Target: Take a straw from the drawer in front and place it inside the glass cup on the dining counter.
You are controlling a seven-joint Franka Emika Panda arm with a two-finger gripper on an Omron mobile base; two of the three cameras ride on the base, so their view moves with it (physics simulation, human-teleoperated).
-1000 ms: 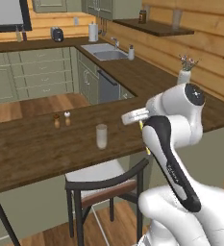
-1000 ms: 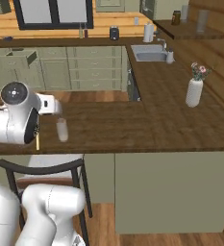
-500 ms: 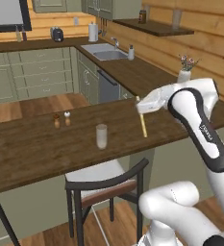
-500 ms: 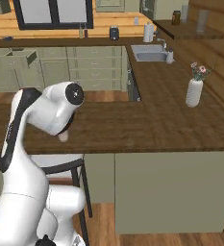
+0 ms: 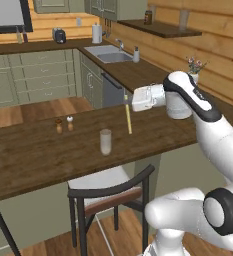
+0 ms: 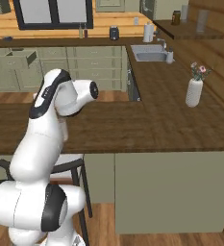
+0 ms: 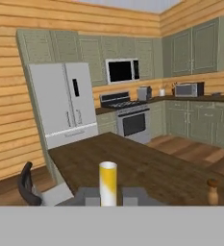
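Straw (image 5: 128, 116) now nearer glass cup (image 5: 105, 142), pinched upright in claw (image 5: 127, 100); cup empty

No legible text or labels anywhere.

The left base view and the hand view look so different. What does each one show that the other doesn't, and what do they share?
Left base view: the glass cup, the sink, the flower vase, and the hand shut on the straw hanging above the dining counter.

Hand view: a fridge, a stove and a microwave.

Both: the straw, the dining counter, the chair, the small shakers.
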